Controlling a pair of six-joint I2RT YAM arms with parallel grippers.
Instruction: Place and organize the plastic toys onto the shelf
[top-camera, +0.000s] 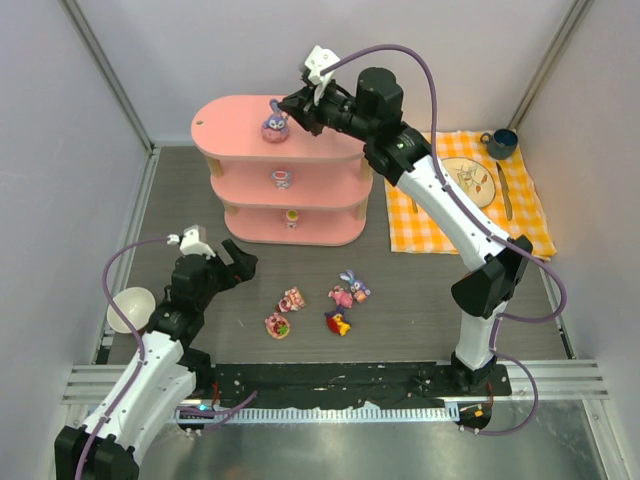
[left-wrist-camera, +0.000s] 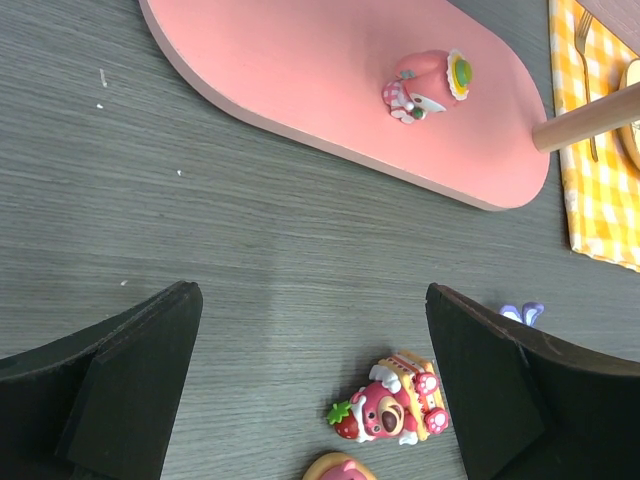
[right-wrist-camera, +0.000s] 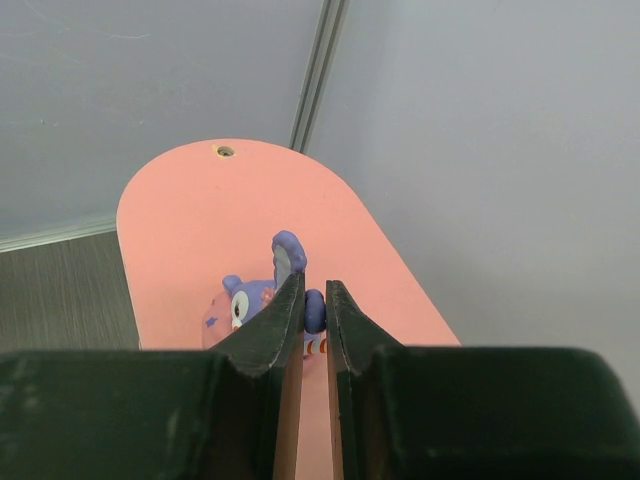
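Top external view, contents by size:

1. Grey table (top-camera: 420, 300): carries every item below.
2. Shelf (top-camera: 230, 125): pink, three oval tiers on light wooden posts, standing at the far middle of the table.
3. Orange checked cloth (top-camera: 440, 225): lies right of the shelf and holds a plate (top-camera: 470, 180), a dark mug (top-camera: 500, 143) and a knife (top-camera: 505, 190).
4. Right gripper (top-camera: 293, 108): reaches over the top tier. On the right wrist camera its jaws stand almost together, with a small part of the purple bunny (right-wrist-camera: 250, 300) pinched at the tips.
5. Left gripper (top-camera: 240, 262): hovers low over the table in front of the shelf's left end, jaws spread wide and holding nothing.
6. White bowl (top-camera: 130, 308): sits at the left edge of the table, beside the left arm.
7. Plastic toys on the shelf:
   - the purple bunny, on the top tier;
   - a pale pink figure (top-camera: 282, 179), on the middle tier;
   - a pink figure with a yellow-green cap (left-wrist-camera: 425, 88), standing on the bottom tier.
8. Plastic toys loose on the table, grouped near the front:
   - a pink bear with a strawberry (left-wrist-camera: 390, 410);
   - a round pink piece (top-camera: 277, 325), just beside the bear;
   - a red-yellow-purple figure (top-camera: 338, 322);
   - a small pink figure (top-camera: 342, 296), touching a blue-purple bunny (top-camera: 357, 287).
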